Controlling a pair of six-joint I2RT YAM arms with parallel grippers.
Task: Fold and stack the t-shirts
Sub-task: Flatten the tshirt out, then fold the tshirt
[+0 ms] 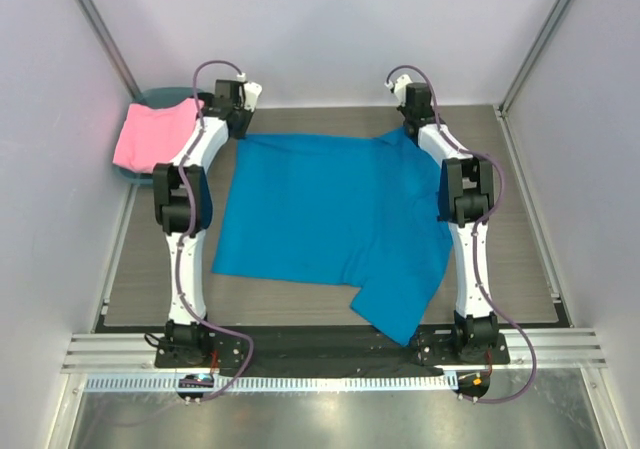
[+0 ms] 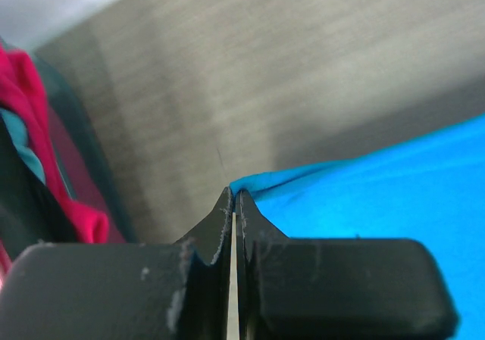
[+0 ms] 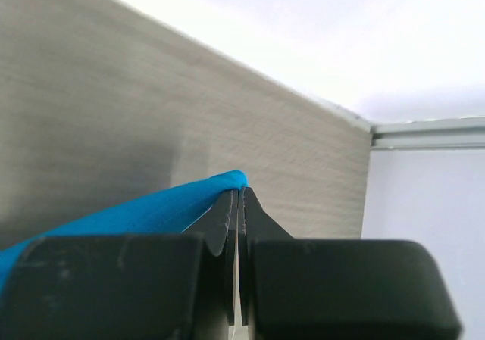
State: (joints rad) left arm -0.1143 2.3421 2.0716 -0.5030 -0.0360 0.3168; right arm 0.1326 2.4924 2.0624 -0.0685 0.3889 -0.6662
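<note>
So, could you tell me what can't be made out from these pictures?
- Top view: the pink shirt covers the teal bin, hiding its contents.
- Top view: the right arm hides the blue t-shirt edge on that side; the wrists hide both sets of fingertips.
- Wrist views: the left gripper and right gripper block the bottom, and most of the shirt is cut off.
</note>
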